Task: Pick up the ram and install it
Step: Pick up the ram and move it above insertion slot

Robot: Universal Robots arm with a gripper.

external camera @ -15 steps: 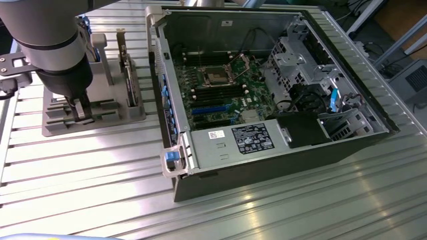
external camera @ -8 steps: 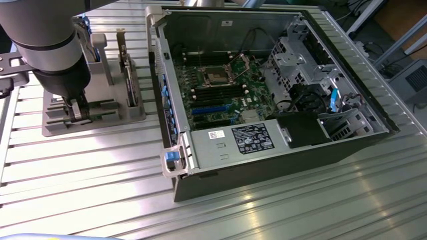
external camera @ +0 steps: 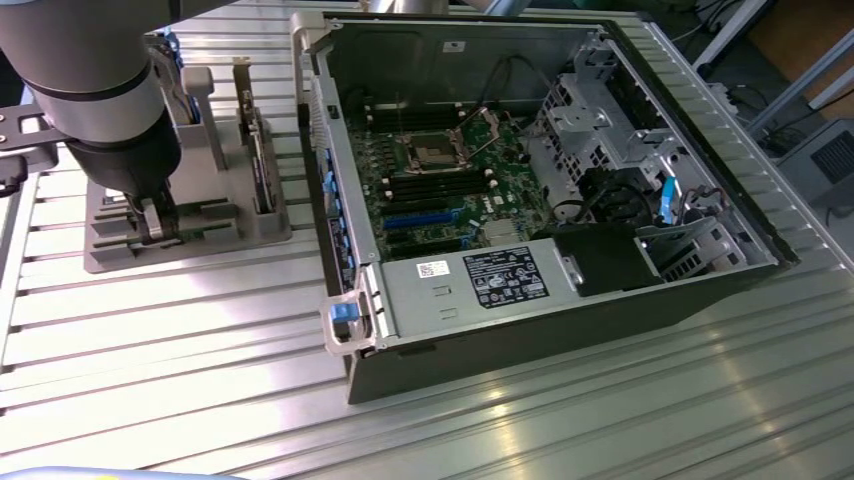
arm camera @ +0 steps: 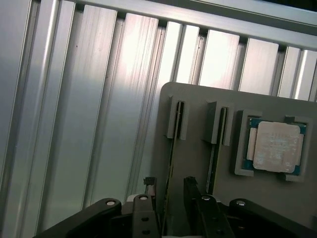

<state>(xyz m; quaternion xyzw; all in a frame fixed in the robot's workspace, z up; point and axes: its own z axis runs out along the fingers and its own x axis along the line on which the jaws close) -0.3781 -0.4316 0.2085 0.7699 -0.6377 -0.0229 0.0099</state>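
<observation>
The tool (arm camera: 170, 182) is down over the grey holder (arm camera: 193, 163) with its two fingers (arm camera: 150, 184) spread apart, one on each side of the ram (arm camera: 171, 148). A little daylight shows between each finger and the stick, so it straddles the ram without yet clamping it. The ram stands on edge in one of the holder's two narrow slots. A second thin stick (arm camera: 214, 148) stands the same way in the neighbouring slot, just beside the first and parallel to it. Beyond that second slot, one square silver processor chip (arm camera: 275, 146) on a green base lies flat in its own recess. In the exterior view the single arm (external camera: 94, 90) comes in from eleven o'clock and sets the tool (external camera: 154, 222) on the near end of the holder (external camera: 200, 245), at about nine o'clock from the one open computer case (external camera: 561, 345). One dark card (external camera: 263, 160) stands upright at the holder's one o'clock side. Holder and case both sit on the ribbed aluminium counter (external camera: 200, 350), near each other but not touching. Inside the case the green motherboard (external camera: 454, 190) lies exposed, with one silver labelled box (external camera: 467, 285) at its six o'clock.
</observation>
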